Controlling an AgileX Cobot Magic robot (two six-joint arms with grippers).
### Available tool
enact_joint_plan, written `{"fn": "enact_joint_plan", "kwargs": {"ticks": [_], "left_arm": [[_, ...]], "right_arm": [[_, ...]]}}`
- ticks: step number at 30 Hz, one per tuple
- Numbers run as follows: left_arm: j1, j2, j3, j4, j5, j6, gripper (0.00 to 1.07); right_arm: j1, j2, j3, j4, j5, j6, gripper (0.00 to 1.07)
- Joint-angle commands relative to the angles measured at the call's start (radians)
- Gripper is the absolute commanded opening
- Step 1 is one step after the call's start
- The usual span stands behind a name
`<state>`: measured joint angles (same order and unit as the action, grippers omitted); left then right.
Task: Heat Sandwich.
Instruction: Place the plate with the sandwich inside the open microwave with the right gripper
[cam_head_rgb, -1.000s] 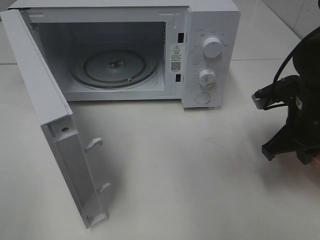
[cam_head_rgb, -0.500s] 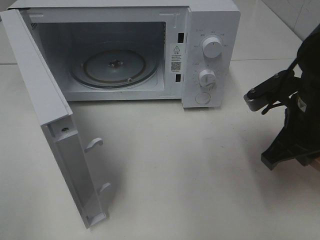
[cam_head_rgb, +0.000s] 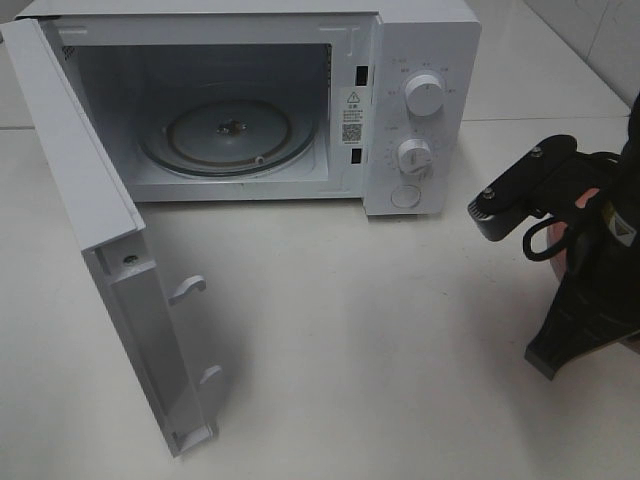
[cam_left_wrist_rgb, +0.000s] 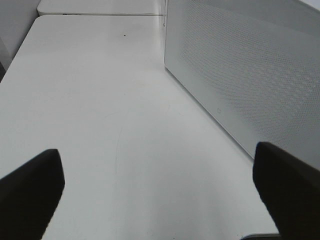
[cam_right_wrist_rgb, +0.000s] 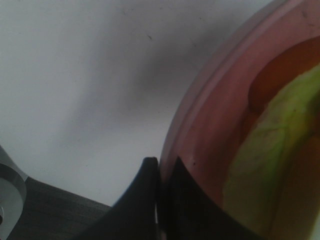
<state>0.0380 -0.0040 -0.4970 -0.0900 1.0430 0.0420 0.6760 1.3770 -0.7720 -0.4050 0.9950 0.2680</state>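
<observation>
Desk (cam_head_rgb: 400, 350): pale, bare in front of the microwave, so I have a free lane to the opening.

Microwave (cam_head_rgb: 250, 60): at the back of the desk. Its door (cam_head_rgb: 110, 250) is swung fully out to the left so the cavity can take the load. The glass turntable (cam_head_rgb: 230, 135) has nothing on it, so I judge loading not yet done.

Right arm (cam_head_rgb: 590, 260): at the right edge of the high view, well apart from the microwave and raised off the desk.

Plate (cam_right_wrist_rgb: 210, 125): pink. The right jaws are pinched tight on its rim, which I take as the way to carry the food without crushing it. The plate hangs over the desk in the wrist view.

Sandwich (cam_right_wrist_rgb: 265, 150): on the plate, with green leaf and red-orange layers showing. It rides along untouched.

Left jaws: spread wide with nothing between them, low over the desk beside a perforated white panel (cam_left_wrist_rgb: 250, 75). I cannot tell whether that is door or casing. I read this as parked clear of the right arm's path.
</observation>
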Motion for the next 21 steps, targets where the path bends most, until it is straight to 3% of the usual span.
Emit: {"fn": "enact_joint_plan", "kwargs": {"ticks": [1,12,21], "left_arm": [[0.000,-0.026,0.004,0.000,-0.008,-0.003,0.97],[0.000,-0.026,0.004,0.000,-0.008,-0.003,0.97],[0.000,-0.026,0.004,0.000,-0.008,-0.003,0.97]], "right_arm": [[0.073,-0.031,0.004,-0.023,0.026,-0.014,0.00],[0.201,-0.040,0.004,-0.023,0.037,-0.119,0.00],[0.210,-0.040,0.004,-0.023,0.003,-0.312,0.00]]}}
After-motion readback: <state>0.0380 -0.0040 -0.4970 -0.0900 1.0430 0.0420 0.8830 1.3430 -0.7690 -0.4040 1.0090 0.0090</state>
